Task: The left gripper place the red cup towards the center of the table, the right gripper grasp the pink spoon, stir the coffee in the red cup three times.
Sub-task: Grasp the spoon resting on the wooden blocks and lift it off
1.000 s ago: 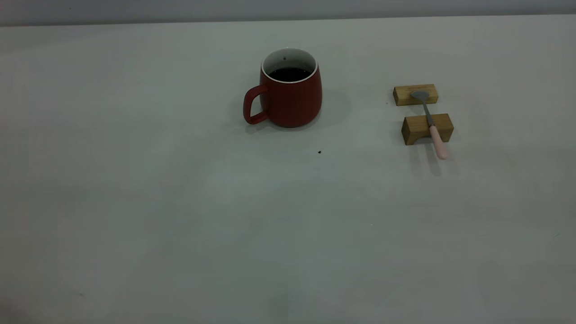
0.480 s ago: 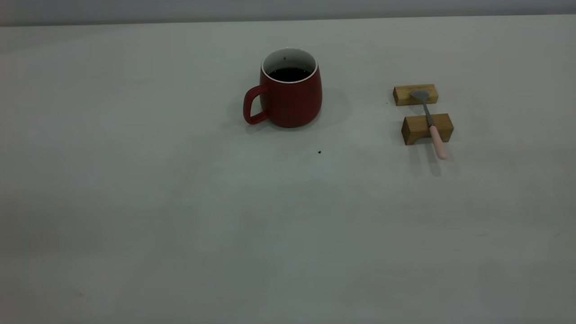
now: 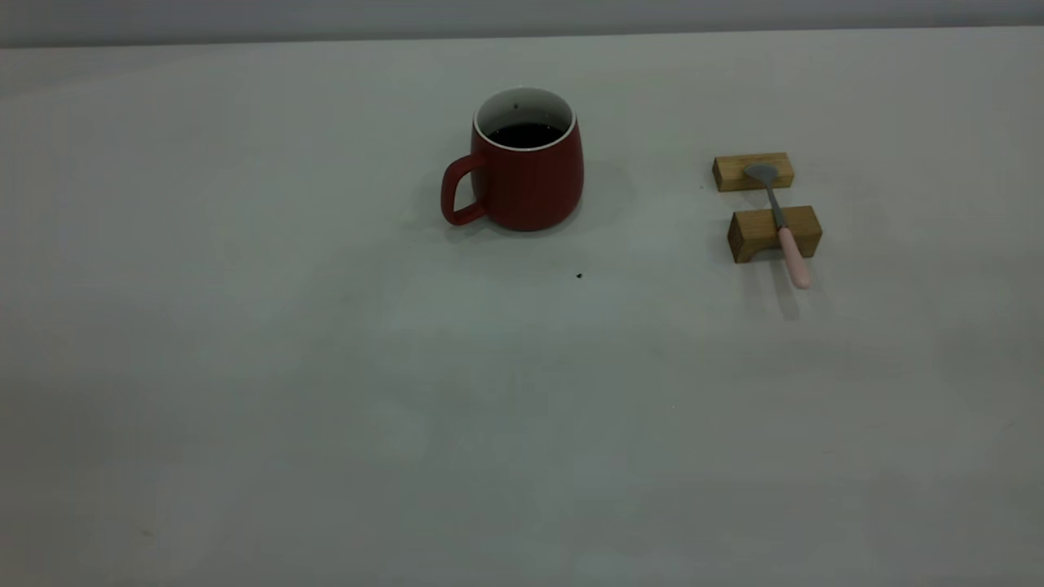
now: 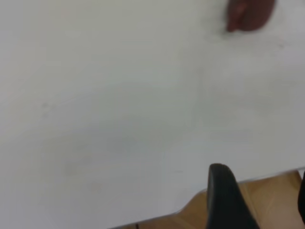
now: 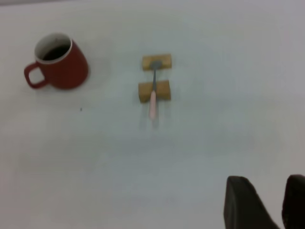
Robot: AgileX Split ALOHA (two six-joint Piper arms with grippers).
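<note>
- In the exterior view neither arm showed; each gripper appeared only in its own wrist view, cut off by the picture's edge.
- The left gripper [image 4: 259,200] showed one dark finger [image 4: 224,198] and a sliver of the other at the picture's edge, a wide gap between them, holding nothing, above the table's near edge.
- The right gripper [image 5: 271,202] showed two dark fingers [image 5: 245,205] parted by a narrow gap, empty, well apart from the spoon.
- In the left wrist view the red cup [image 4: 249,15] was a blurred dark-red shape, partly cut off.
- The red cup [image 3: 526,167] stood upright on the table [image 3: 326,408] toward its far middle, handle pointing to the left arm's side.
- The coffee [image 3: 524,134] lay dark and low inside it, the white inner wall showing above.
- The pink spoon [image 3: 781,224] rested across two wooden blocks [image 3: 773,232], well apart from the cup on the right arm's side; its grey bowl lay on the farther block, its pink handle overhanging the nearer one.
- A tiny dark speck [image 3: 579,275] sat on the table, near the cup.
</note>
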